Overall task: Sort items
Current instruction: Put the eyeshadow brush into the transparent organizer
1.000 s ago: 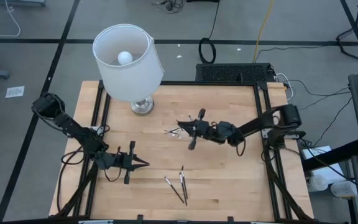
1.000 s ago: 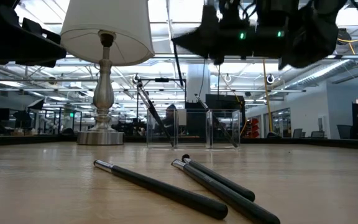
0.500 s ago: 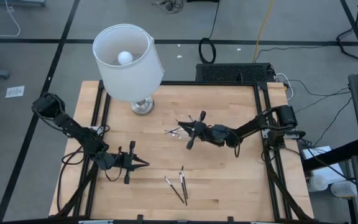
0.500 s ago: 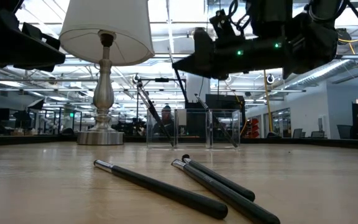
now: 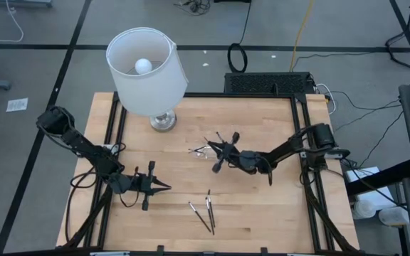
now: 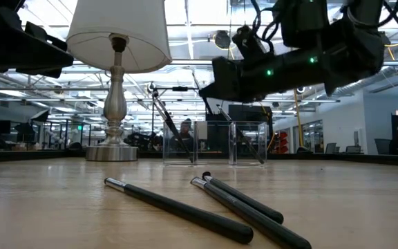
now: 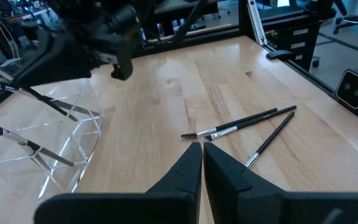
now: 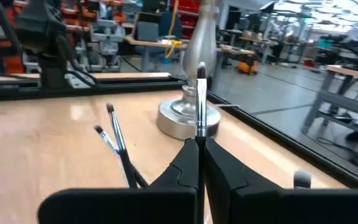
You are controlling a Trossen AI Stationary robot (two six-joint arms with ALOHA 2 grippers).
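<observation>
Beyond the wooden table (image 5: 262,206) lies an open workshop floor with cables, and the white-shaded lamp (image 5: 146,71) stands at the table's far-left corner. No brand, label or readable writing shows anywhere.

Since a second ago the right arm has drawn slightly back toward its base and tilted lower — in the low view its dark bulk now slopes down toward the clear plastic tray (image 6: 214,143). The left arm, the lamp and the loose items have not moved.

The right gripper (image 5: 212,147) hovers over the tray, fingers clenched on one thin brush (image 8: 201,99), which stands up from between them. The left gripper (image 5: 164,188) waits over the near-left part of the table, its fingers closed with only a thin slit between them, grasping nothing.

Three dark sticks (image 5: 205,208) with pale ends lie together on the bare wood near the front edge — well apart from the tray. A few more sticks (image 7: 42,102) lean inside the tray's compartments.
</observation>
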